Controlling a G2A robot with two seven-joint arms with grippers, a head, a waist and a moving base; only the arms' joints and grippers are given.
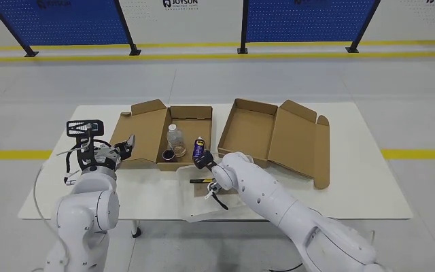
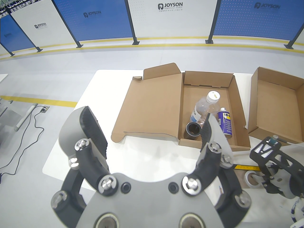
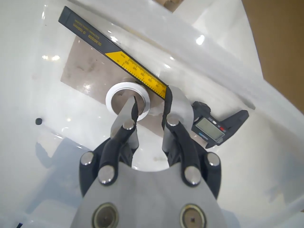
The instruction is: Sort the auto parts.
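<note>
Straddling the wall of a silver ring [image 3: 109,98], the right claw [image 3: 150,96] stands part open. One finger is inside the ring's hole and the other outside it, and they are spread wider than the wall is thick, so the claw has hold of nothing. The ring lies on a grey plate [image 3: 80,67] in a white plastic bin on the desk [image 1: 340,197]. It touches the yellow scale of a digital caliper [image 3: 133,66] that lies slantwise across the plate, its display head just beside the outer finger.

The left claw [image 2: 147,115] hangs wide open and holds nothing, over the desk's left part near the spread lid of the left cardboard box [image 2: 206,79]. That box's tray holds a clear bottle [image 2: 204,109], a blue spray can [image 2: 225,119] and a black cylinder [image 2: 192,130], close together. The right cardboard box [image 1: 255,132] lies open just beside it.
</note>
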